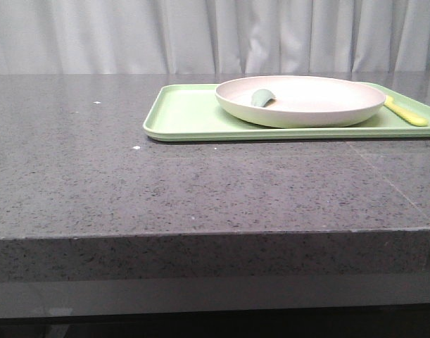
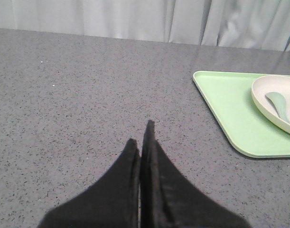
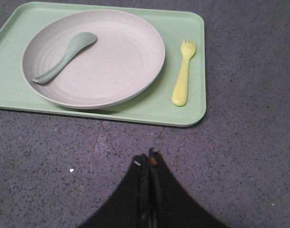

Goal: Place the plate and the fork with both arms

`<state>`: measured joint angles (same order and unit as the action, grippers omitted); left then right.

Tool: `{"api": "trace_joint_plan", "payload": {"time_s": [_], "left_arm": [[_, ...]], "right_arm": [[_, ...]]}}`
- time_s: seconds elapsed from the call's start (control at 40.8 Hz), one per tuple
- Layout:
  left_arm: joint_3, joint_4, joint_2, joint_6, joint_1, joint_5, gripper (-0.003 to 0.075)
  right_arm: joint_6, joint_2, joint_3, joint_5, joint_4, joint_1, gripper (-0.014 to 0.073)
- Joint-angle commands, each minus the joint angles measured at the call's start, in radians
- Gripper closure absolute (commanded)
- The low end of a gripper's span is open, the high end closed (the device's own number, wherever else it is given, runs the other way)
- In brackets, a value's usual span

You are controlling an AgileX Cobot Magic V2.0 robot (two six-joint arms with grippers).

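The cream-pink plate (image 1: 302,100) rests on a light green tray (image 1: 186,113) at the back right of the table; it also shows in the right wrist view (image 3: 111,61) and partly in the left wrist view (image 2: 273,97). The pale yellow fork (image 3: 183,78) lies on the tray beside the plate, tines pointing away from my right gripper; it also shows in the front view (image 1: 406,111). My left gripper (image 2: 141,135) is shut and empty over bare table, left of the tray. My right gripper (image 3: 147,159) is shut and empty, just short of the tray's near edge.
A grey-green spoon (image 3: 66,56) lies inside the plate; it also shows in the front view (image 1: 262,97) and the left wrist view (image 2: 279,103). The grey speckled table (image 1: 165,190) stretches wide left of the tray. White curtains hang behind. Neither arm shows in the front view.
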<state>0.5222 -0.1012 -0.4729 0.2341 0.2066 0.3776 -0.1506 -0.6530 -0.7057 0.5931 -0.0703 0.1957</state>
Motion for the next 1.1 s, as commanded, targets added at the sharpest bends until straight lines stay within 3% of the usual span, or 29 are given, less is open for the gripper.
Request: {"api": "trace_joint_plan", "payload": {"time_s": [0.0, 0.319, 1.078], "left_arm": [[0.029, -0.002, -0.002, -0.001, -0.001, -0.081, 0.0738], [0.029, -0.002, -0.002, -0.001, -0.001, -0.081, 0.0738], [0.029, -0.002, -0.002, -0.001, -0.001, -0.081, 0.0738]], "right_arm": [[0.01, 0.145, 0.105, -0.16, -0.026, 0.0, 0.0661], [0.01, 0.486, 0.288, -0.192, -0.031, 0.0, 0.0661], [0.01, 0.499, 0.288, -0.221, -0.031, 0.0, 0.0661]]}}
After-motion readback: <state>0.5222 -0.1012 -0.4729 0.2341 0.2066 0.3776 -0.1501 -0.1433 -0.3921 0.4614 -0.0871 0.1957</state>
